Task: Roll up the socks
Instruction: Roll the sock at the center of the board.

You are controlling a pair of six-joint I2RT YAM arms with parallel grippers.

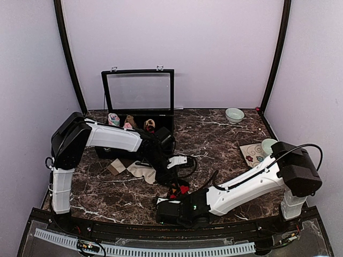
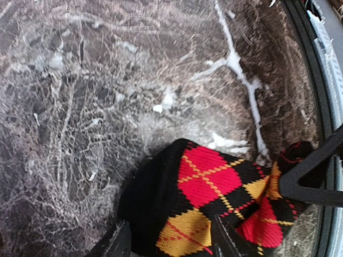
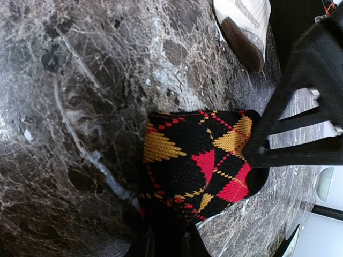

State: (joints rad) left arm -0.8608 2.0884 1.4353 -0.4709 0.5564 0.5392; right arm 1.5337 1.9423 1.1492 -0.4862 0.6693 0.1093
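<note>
Black plastic fingers of the left gripper (image 2: 171, 242) are standing partly apart, with a thick fold of the black knitted sock with red and yellow diamonds (image 2: 206, 195) sitting between them. I cannot tell if they are squeezing it or only touching it. The right gripper (image 3: 166, 243) is facing the same sock from the other side, and its fingers are pinching together on the thin dark end. I think the two are holding opposite ends so the soft sock is not sliding away while one end is being turned over into a roll. The sock is lying bunched up on the dark brown marble table top (image 2: 80, 107), close to the front edge, between both arms. It is looking only partly rolled. The cream sock with a brown toe (image 3: 244, 21) is lying flat just beyond it, near but not touching, probably waiting for its turn. Farther back, the black box with an open see-through lid (image 1: 139, 91) is sitting at the back of the table.
</note>
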